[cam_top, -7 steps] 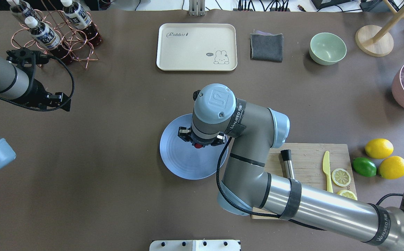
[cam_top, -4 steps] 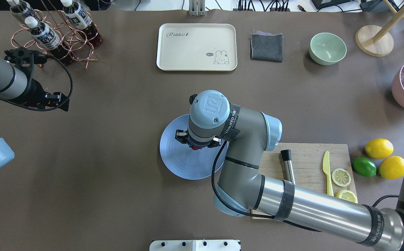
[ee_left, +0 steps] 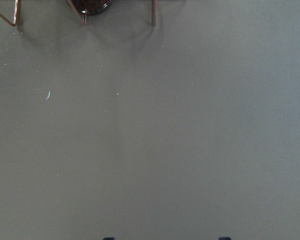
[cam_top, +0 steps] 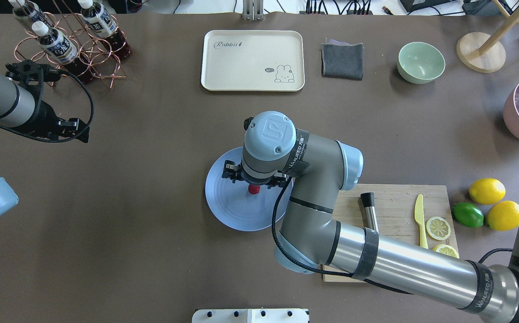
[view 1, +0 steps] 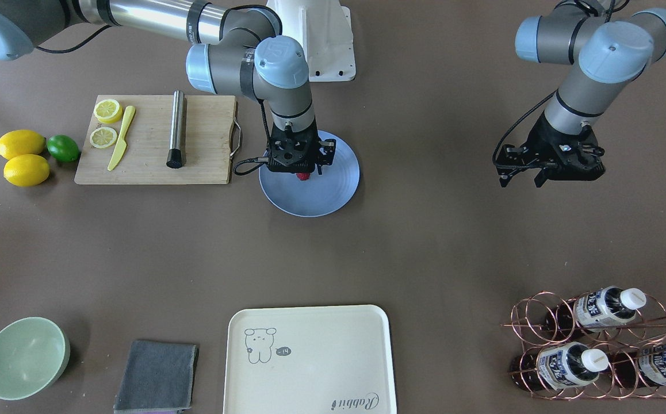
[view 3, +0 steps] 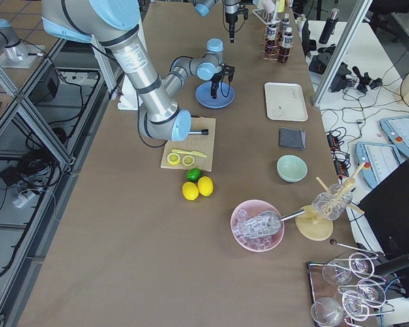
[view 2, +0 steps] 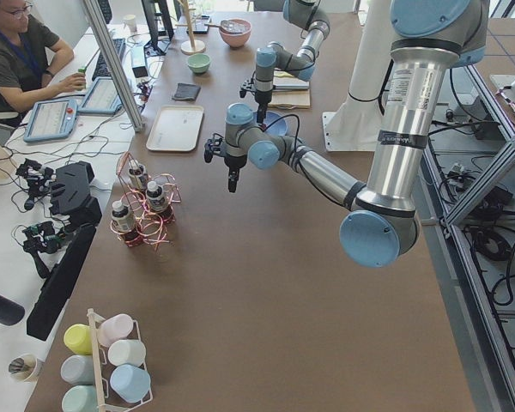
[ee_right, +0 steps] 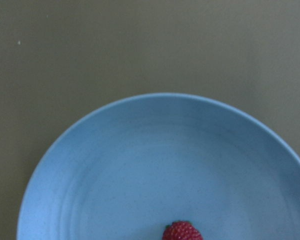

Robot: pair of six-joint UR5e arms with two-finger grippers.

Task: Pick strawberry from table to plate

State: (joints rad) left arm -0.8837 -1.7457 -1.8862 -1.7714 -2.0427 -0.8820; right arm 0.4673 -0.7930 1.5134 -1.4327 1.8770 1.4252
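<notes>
Two robot arms at a brown-grey table [cam_top: 143, 211].

Right gripper [view 1: 302, 170]: hangs straight down over the middle of a round light-blue plate [cam_top: 228, 215], just beside a wooden cutting board [cam_top: 394, 197]. Its jaws stand wide apart.

Strawberry [cam_top: 253, 189]: small, dark red, bumpy, directly under that gripper near the plate's centre. Resting on the plate, not pinched. In the right wrist view, shows only its upper part at the bottom edge, green leaf end toward the top of the picture. Long axis cut off there, so not readable; from overhead, looks like a round dot.

Left gripper [view 1: 521, 178]: hovers well apart over bare table near a rack of bottles [cam_top: 58, 45], jaws spread wide, holding nothing.
</notes>
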